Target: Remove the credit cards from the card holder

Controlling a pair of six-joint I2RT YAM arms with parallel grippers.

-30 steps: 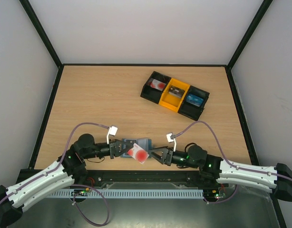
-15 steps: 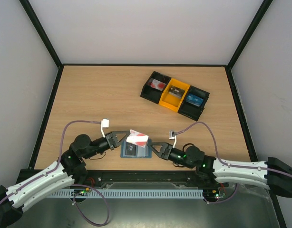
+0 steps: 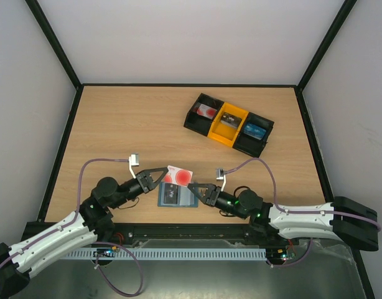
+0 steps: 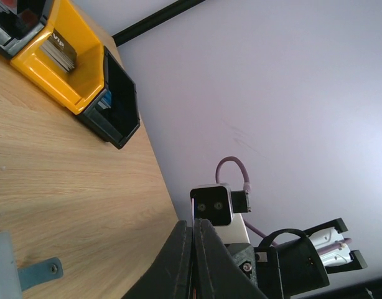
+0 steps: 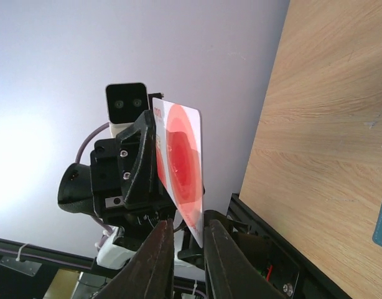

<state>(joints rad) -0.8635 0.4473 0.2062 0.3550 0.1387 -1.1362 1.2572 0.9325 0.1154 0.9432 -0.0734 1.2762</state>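
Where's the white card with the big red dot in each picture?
Top view: the card is low in the middle, just above the blue wallet, held by the left gripper.
Left wrist view: barely visible. Only a thin edge seems to show, pinched in that gripper at the bottom middle.
Right wrist view: left of middle, standing upright, red dot facing the camera.
Shared landmark: the wooden table.

A robotics lab cell: blank white panels [image 3: 178, 37], black frame posts [image 3: 53, 45], wooden table [image 3: 129, 124].
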